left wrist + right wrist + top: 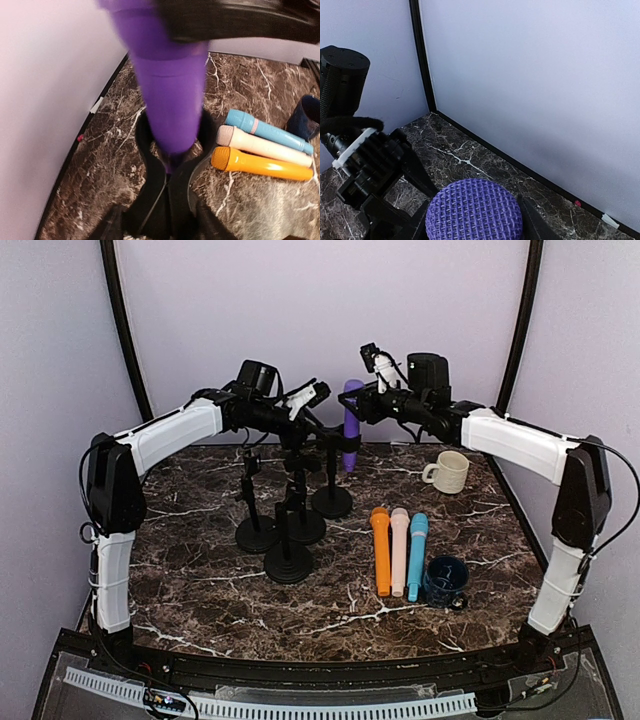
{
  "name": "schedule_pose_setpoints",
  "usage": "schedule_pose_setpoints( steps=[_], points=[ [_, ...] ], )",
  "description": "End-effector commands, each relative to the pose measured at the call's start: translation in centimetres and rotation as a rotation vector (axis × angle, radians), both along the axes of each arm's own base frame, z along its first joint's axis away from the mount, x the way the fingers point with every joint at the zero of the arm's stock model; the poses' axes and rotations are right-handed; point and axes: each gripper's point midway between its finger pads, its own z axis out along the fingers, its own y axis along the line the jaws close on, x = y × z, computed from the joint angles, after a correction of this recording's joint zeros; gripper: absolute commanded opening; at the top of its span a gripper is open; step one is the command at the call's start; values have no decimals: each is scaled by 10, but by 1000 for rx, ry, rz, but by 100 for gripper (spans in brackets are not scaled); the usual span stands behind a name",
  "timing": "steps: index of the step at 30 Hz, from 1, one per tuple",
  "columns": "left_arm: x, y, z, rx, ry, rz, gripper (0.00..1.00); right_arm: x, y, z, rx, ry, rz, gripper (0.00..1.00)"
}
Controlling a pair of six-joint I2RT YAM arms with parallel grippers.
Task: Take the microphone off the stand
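Standing upright near the back of the marble table (200, 600), the purple microphone (352, 420) sits with its lower end in the clip of the rearmost stand (331, 502). The mesh head is on top.

Right gripper (356, 406): reaches in from the right at the microphone's upper part. The right wrist view shows the mesh head seated between dark fingers (532, 222), one against each side. Jaws narrowed onto it, a grip on the head.

Left gripper (318, 422): comes in from the left, low beside the clip and stem. In the left wrist view the purple body fills the centre, blurred. One black finger (235, 20) crosses over its top. The left gripper's own fingers show, blurred, at the bottom edge. The jaws are not fully closed. Cannot tell how far open they are, or whether they are moving.

Below the purple tip, the left wrist view shows the black clip and stand post.

Other items:
- Three more black stands (288, 565) with round bases, clustered just left of and in front of the occupied one.
- Orange microphone (381, 550), pink microphone (399, 548) and blue microphone (416, 555), lying side by side right of centre.
- Dark blue mug (445, 578) just right of the blue microphone.
- Cream mug (449, 471) at the right rear, handle to the left.
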Motion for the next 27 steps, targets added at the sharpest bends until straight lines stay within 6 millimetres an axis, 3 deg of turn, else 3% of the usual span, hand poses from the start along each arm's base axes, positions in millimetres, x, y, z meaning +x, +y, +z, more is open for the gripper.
schedule_pose_setpoints(
  steps=[1,3,5,9,14,16,20,27],
  points=[
    [4,-3,16,-22,-17,24,61,-9,-36,59,45,-121,-145,6],
    [6,-5,27,-54,-18,37,76,-14,-46,64,48,-129,-168,6],
    [8,-7,42,-92,-29,42,80,-20,-54,67,49,-133,-185,7],
    [10,-8,82,-177,-64,61,83,-34,-74,72,70,-123,-219,7],
    [-8,-11,121,-276,-73,-8,85,-47,-88,74,120,-100,-198,7],
    [-15,-15,126,-303,-62,-52,85,-47,-87,69,126,-82,-191,6],
    [-20,-19,116,-308,-34,-85,85,-45,-81,59,150,-58,-167,6],
    [-22,-16,100,-268,-14,-83,84,-42,-67,62,230,-62,-104,6]
  ],
)
